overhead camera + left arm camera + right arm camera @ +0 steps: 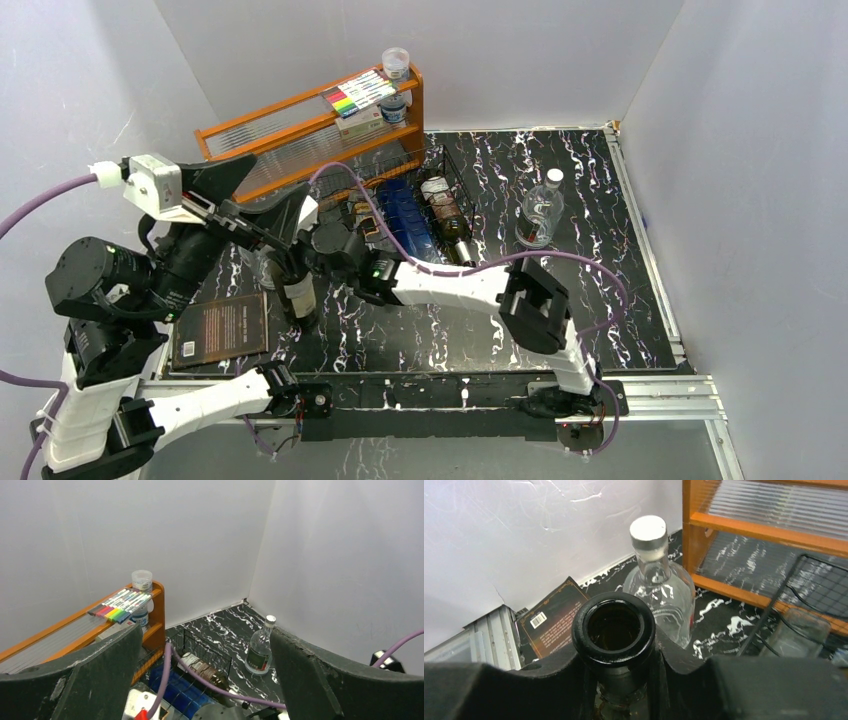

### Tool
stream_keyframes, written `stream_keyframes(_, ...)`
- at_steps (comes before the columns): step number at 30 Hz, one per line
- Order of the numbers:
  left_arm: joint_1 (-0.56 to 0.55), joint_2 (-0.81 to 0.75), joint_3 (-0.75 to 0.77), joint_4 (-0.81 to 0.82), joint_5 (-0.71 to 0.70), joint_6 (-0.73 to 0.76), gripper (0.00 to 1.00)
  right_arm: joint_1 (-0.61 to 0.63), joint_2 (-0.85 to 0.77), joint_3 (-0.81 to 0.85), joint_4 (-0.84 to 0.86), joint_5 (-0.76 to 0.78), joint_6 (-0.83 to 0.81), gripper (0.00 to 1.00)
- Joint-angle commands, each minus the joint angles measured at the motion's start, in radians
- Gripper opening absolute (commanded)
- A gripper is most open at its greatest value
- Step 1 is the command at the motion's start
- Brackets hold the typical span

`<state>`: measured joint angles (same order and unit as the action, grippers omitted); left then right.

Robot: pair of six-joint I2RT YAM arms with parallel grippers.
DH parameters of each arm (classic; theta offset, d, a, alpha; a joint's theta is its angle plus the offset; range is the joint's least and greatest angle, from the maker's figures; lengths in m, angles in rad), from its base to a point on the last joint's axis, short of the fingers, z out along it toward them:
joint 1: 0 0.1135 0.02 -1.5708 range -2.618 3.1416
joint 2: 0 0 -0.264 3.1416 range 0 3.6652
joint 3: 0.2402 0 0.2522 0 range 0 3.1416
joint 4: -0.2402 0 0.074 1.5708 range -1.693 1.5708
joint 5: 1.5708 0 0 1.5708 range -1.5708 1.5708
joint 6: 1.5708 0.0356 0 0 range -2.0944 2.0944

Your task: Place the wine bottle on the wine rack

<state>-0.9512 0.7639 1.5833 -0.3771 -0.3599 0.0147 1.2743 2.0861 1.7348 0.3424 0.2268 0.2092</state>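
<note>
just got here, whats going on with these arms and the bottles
The right hand is shut on the neck of the dark wine bottle, which is upright near the front left of the table, beside a book. The left hand is open and holds nothing, raised above that spot. The wine rack sits further back by the orange shelf, with a brown bottle lying in it. The wine bottle is not on the rack yet.
</note>
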Motion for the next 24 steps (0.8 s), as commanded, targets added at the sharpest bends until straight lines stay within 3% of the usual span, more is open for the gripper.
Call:
stream_keyframes(1,0.002,0.002,-0.022,0.000,-0.009,-0.006,0.98,0.001,-0.168,-0.107,0.115,0.015,0.001,0.00)
stream_keyframes(9,0.002,-0.023,-0.112,0.001,-0.012,-0.038,0.98,0.000,-0.473,-0.403,0.104,0.039,0.067,0.00)
stream_keyframes(16,0.002,0.030,-0.081,-0.050,0.039,-0.016,0.98,-0.001,-0.679,-0.572,0.003,0.099,0.103,0.00)
stream_keyframes(24,0.003,-0.057,-0.277,-0.030,0.065,-0.087,0.98,-0.001,-0.890,-0.725,-0.137,0.189,0.166,0.00)
